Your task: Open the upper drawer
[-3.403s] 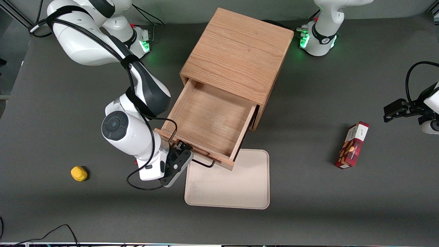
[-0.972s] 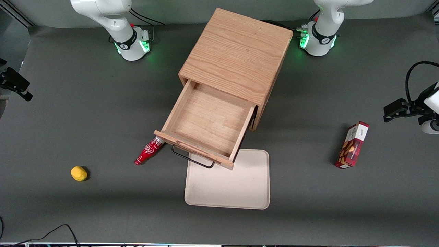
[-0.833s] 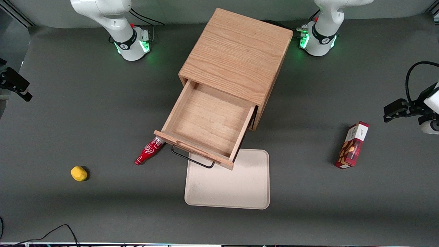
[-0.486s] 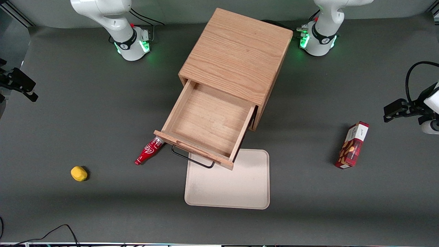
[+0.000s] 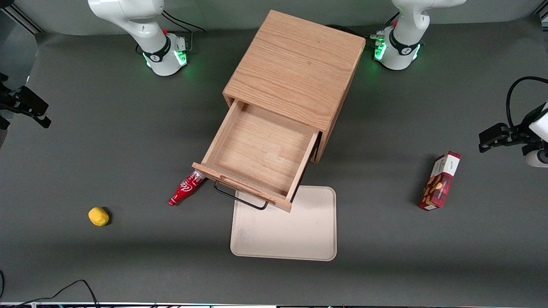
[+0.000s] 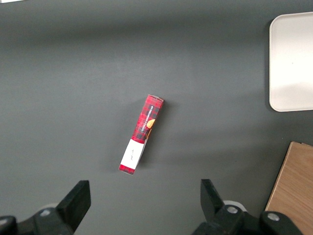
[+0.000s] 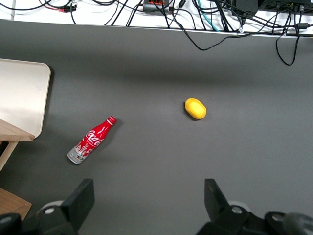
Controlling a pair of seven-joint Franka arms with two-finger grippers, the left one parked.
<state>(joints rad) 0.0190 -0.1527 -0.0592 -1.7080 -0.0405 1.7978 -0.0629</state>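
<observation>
The upper drawer (image 5: pixel 261 149) of the light oak cabinet (image 5: pixel 295 64) stands pulled far out and is empty inside. Its thin black wire handle (image 5: pixel 239 200) hangs free at the drawer front, above the tray's edge. The lower drawer is hidden under it. My gripper (image 5: pixel 26 107) is high up at the working arm's end of the table, well away from the cabinet. In the right wrist view the gripper (image 7: pixel 149 198) is open and holds nothing, with its black fingers (image 7: pixel 83 196) spread wide over bare grey table.
A red cola bottle (image 5: pixel 185 189) lies beside the drawer front's corner and also shows in the right wrist view (image 7: pixel 91 141). A yellow lemon-like object (image 5: pixel 98 216) lies nearer the working arm's end. A beige tray (image 5: pixel 291 235) lies in front of the cabinet. A red snack box (image 5: pixel 441 180) lies toward the parked arm's end.
My gripper has let go of the handle and the arm has drawn back to the working arm's end of the table, uncovering the bottle. The drawer has stayed open. Lately the gripper only shifts slightly.
</observation>
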